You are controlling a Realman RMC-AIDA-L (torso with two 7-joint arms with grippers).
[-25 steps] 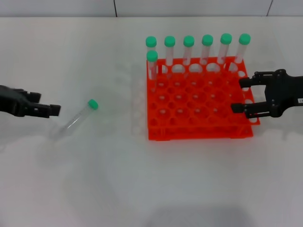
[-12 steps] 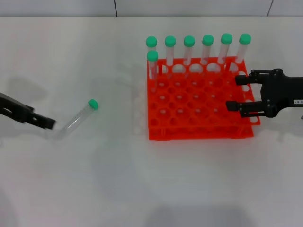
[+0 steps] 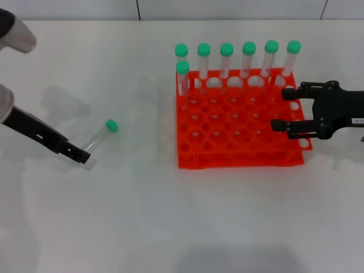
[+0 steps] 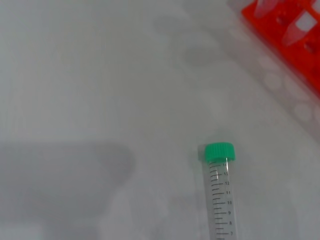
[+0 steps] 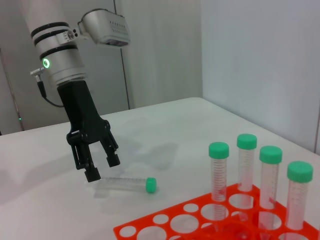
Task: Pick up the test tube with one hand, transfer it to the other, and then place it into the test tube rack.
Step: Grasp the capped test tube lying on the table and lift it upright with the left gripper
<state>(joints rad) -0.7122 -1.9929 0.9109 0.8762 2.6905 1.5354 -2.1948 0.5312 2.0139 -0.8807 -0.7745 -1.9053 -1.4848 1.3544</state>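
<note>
The test tube (image 3: 98, 138) lies on the white table left of the rack, its green cap (image 3: 111, 125) pointing toward the rack. It also shows in the left wrist view (image 4: 220, 200) and the right wrist view (image 5: 125, 182). My left gripper (image 3: 79, 154), unlabelled and on the arm with the green light, is open and hangs just over the tube's clear bottom end; the right wrist view shows it (image 5: 102, 168) with jaws spread. My right gripper (image 3: 282, 109), with the white label, is open and empty over the right edge of the orange-red rack (image 3: 239, 153).
Several green-capped tubes (image 3: 226, 60) stand upright along the rack's back row, with one more (image 3: 182, 79) at its left side. They also show in the right wrist view (image 5: 247, 170). The rack's corner (image 4: 300, 35) shows in the left wrist view.
My left arm has swung in, bringing its gripper right and down to the tube's clear end. My right gripper has edged left over the rack. The tube has not moved.
</note>
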